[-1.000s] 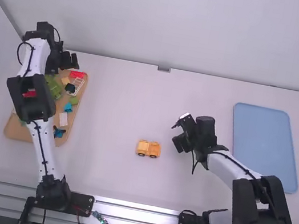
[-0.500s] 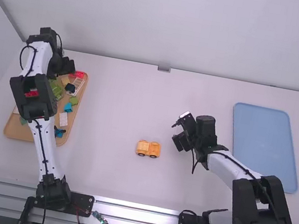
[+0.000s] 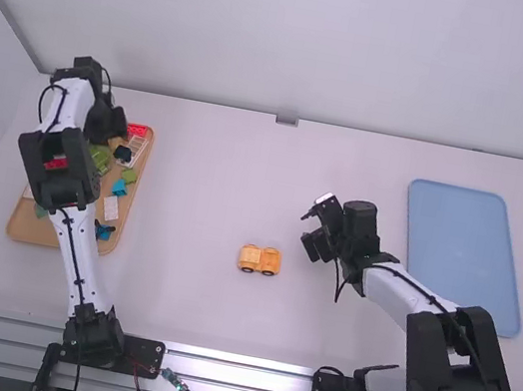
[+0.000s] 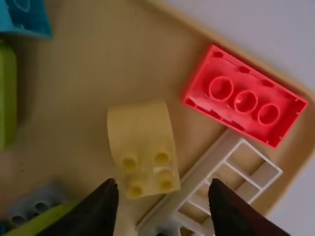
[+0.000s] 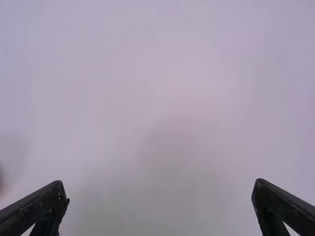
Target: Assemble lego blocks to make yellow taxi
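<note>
White table [image 3: 202,185] and pale wall [image 3: 289,38] form the background. Near the table's middle, toward the arms' bases, sits a small yellow toy car [image 3: 259,259], upright on dark wheels. A loose yellow block [image 4: 141,147] with a curved end and four studs lies in the wooden tray [image 3: 32,234] at the left. Above the tray's far end, the left gripper [image 3: 113,131] is open, its two fingers spread toward either side of the studded end. Just beside that block is a pale frame [image 4: 209,157], with a red block [image 4: 244,96], hollow side up, close by near the tray's edge. Green [image 4: 6,93] and blue [image 4: 24,17] blocks lie farther along the tray. To the right of the car, the right gripper [image 3: 306,228] is open too, pointing at bare tabletop. Beyond it, on the table's right side, lies a blue tray [image 3: 464,252].
</note>
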Controlling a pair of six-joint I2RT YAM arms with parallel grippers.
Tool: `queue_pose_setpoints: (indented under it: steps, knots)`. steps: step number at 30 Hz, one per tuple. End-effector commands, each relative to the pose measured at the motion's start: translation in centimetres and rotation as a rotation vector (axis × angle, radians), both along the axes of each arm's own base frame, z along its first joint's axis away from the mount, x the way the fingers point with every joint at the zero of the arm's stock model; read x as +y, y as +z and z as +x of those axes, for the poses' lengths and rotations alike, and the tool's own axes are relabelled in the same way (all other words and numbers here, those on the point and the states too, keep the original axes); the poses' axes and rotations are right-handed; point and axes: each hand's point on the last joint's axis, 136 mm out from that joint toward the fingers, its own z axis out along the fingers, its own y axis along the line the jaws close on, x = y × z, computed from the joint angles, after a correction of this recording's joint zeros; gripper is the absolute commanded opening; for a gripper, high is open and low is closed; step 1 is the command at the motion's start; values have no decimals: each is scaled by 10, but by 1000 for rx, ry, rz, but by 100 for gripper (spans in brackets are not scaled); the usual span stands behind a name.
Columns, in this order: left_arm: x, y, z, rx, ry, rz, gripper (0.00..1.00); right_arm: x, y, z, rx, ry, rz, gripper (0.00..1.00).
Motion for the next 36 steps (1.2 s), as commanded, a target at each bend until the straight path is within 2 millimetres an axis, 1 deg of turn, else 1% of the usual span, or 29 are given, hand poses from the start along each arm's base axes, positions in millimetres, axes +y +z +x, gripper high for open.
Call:
queue_pose_setpoints:
  steps: [1, 3, 5, 7, 8, 10, 11, 13, 15, 17, 18, 19, 21, 22, 24, 26, 27, 28, 29, 31, 33, 35, 36]
  knots:
    - [0, -8, -6, 19, 11, -7, 61, 1, 3, -1, -4, -4, 10, 99]
    - [-3, -12, -5, 20, -10, -4, 73, 0, 3, -1, -3, -5, 10, 99]
    - [-3, -13, -5, 18, -14, -2, 72, 0, 2, -1, -3, -6, 9, 99]
    - [-1, -13, -6, 18, -5, -3, 61, 0, 3, -1, -3, -6, 10, 99]
    - [1, -13, -5, 13, 6, -2, 58, 0, 2, -1, -3, -6, 9, 99]
    - [-2, -15, -4, 15, -2, -1, 57, 0, 2, -1, -2, -6, 9, 99]
    - [-2, -16, -4, 14, -1, -1, 53, 0, 2, -1, -1, -6, 8, 99]
    - [-3, -20, -6, 20, -1, -4, 50, 0, 2, -2, 0, -6, 8, 99]
    - [0, -23, -7, 21, 6, 2, 50, 0, 2, -2, 0, -6, 9, 99]
    - [5, -26, -11, 44, 36, 39, 46, 0, 2, -2, 0, -6, 8, 99]
    - [7, -27, -12, 50, 45, 51, 40, 0, 2, -2, 0, -6, 9, 99]
    - [10, -28, -14, 59, 61, 67, 29, 0, 2, -2, -1, -5, 9, 99]
    - [11, -28, -15, 66, 65, 78, 16, 0, 2, -2, -1, -5, 9, 99]
    - [11, -28, -15, 65, 66, 78, 11, 1, 2, -2, -1, -4, 9, 99]
    - [12, -28, -14, 61, 66, 77, 11, 1, 2, -2, -1, -4, 10, 99]
    - [14, -28, -16, 62, 71, 77, 22, 0, 2, -2, 0, -6, 10, 99]
    - [13, -28, -15, 61, 70, 77, 34, 0, 2, -2, 2, -9, 12, 99]
    - [13, -28, -15, 61, 69, 77, 42, 0, 2, -2, 2, -11, 14, 99]
    - [11, -28, -14, 60, 65, 78, 77, 0, 2, -2, 3, -13, 16, 99]
    - [12, -28, -13, 56, 66, 79, 82, 0, 2, -1, 3, -14, 15, 99]
    - [13, -27, -11, 46, 67, 83, 91, 0, 2, -1, 2, -14, 15, 99]
    - [10, -27, -9, 37, 67, 66, 85, 0, 2, -1, 2, -14, 15, 99]
    - [7, -27, -8, 32, 62, 48, 84, 0, 2, -1, 2, -13, 15, 99]
